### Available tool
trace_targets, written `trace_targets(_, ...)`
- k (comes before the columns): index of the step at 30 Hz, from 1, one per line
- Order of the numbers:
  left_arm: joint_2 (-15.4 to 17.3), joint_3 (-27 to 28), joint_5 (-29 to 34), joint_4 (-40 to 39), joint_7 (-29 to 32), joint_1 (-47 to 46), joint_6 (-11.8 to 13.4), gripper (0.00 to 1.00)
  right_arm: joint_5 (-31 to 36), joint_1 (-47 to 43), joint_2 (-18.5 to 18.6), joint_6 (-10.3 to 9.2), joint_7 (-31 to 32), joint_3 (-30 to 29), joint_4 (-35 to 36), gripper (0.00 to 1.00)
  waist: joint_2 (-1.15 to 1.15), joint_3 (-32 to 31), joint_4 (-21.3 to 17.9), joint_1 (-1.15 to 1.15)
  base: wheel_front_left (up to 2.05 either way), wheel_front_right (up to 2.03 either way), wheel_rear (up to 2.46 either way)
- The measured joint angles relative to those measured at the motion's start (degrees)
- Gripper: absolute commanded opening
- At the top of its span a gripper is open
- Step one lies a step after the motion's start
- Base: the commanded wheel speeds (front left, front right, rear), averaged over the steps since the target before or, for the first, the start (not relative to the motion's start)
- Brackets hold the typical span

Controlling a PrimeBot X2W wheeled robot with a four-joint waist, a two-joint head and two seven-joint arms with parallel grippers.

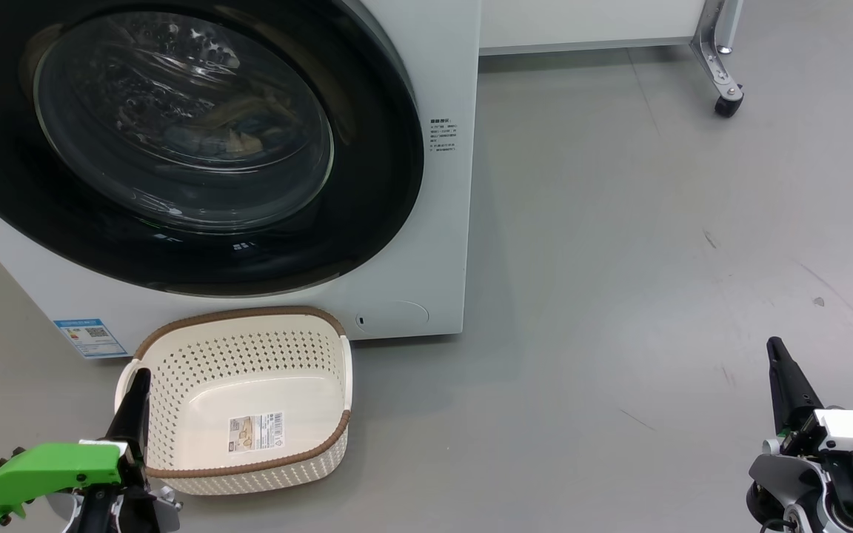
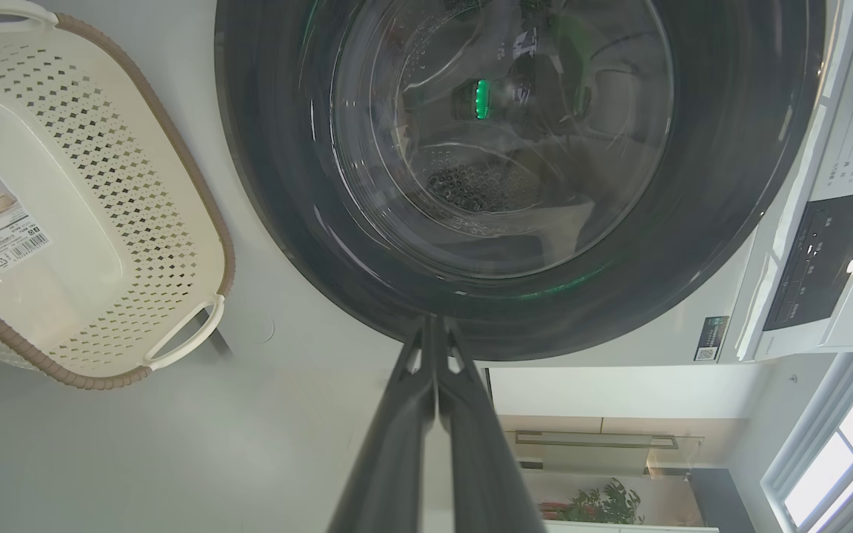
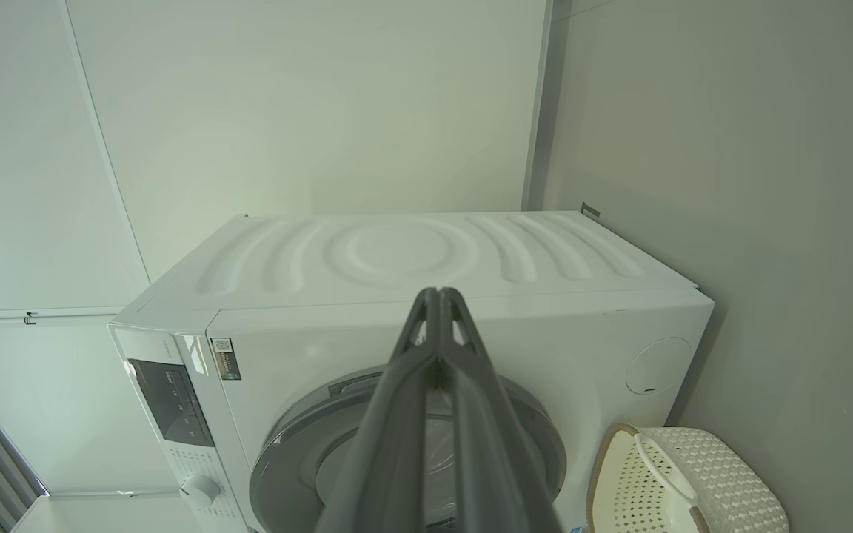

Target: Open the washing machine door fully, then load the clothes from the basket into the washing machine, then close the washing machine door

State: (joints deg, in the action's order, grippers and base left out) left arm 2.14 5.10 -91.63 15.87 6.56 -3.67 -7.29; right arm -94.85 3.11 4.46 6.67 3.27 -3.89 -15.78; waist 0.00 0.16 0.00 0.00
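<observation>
Near the basket (image 1: 249,354), left gripper (image 1: 141,374) closed

We see the washing machine door (image 1: 182,126) shut flat against the white washing machine (image 1: 441,244), its wide glossy black rim ringing a bulging clear glass bowl. Through the glass we make out the clothes (image 1: 238,133) lying low in the drum as dim cream and bluish folds (their print is too dark to read). The cream perforated basket (image 1: 249,348), brown woven-look rim uppermost, stands empty on the floor just before the machine's lower front, a barcode label (image 1: 256,431) on its bottom.
</observation>
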Motion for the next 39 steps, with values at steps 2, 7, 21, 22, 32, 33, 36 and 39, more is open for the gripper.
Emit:
trace_targets(2,0.0,0.0,0.0,0.0,0.0,0.0,0.0,0.0,0.0,0.0,0.0,0.01,0.0,-0.02,-0.01,0.0,0.0,0.0,0.0,0.0,0.0,0.0,0.0)
trace_targets(7,0.0,0.0,0.0,0.0,0.0,0.0,0.0,0.0,0.0,0.01,0.0,0.01,0.0,-0.05,-0.05,0.0,0.0,0.0,0.0,0.0,0.0,0.0,0.0)
trace_targets(21,0.0,-0.01,-0.01,-0.01,0.0,0.0,0.0,0.0,0.0,0.02,-0.01,0.01,0.01,-0.13,-0.12,0.0,0.0,0.0,0.0,0.0,0.0,0.0,0.0)
trace_targets(22,0.0,-0.01,-0.01,-0.01,0.0,0.0,0.0,0.0,0.0,0.02,-0.01,0.01,0.01,-0.14,-0.13,0.0,0.0,0.0,0.0,0.0,0.0,0.0,0.0)
trace_targets(32,0.0,-0.02,-0.01,-0.01,0.0,0.0,0.0,0.0,0.0,0.02,-0.01,0.02,0.01,-0.22,-0.27,0.0,0.0,0.0,-0.01,0.0,0.0,0.0,0.0)
trace_targets(33,0.0,-0.02,-0.01,-0.01,0.0,0.0,0.0,0.0,0.0,0.02,-0.02,0.02,0.01,-0.23,-0.27,0.0,0.0,0.0,-0.01,0.0,0.0,0.0,0.0)
trace_targets(36,0.0,-0.02,-0.01,-0.02,0.0,0.0,0.0,0.0,0.0,0.03,-0.02,0.29,0.02,-0.25,-0.29,0.0,0.0,0.0,-0.01,0.0,0.0,0.0,0.0)
trace_targets(39,0.0,-0.03,-0.01,-0.02,0.0,0.0,0.0,0.0,0.0,0.03,-0.02,0.29,0.11,-0.27,-0.3,0.0,0.0,0.0,-0.01,0.0,0.0,0.0,0.0)
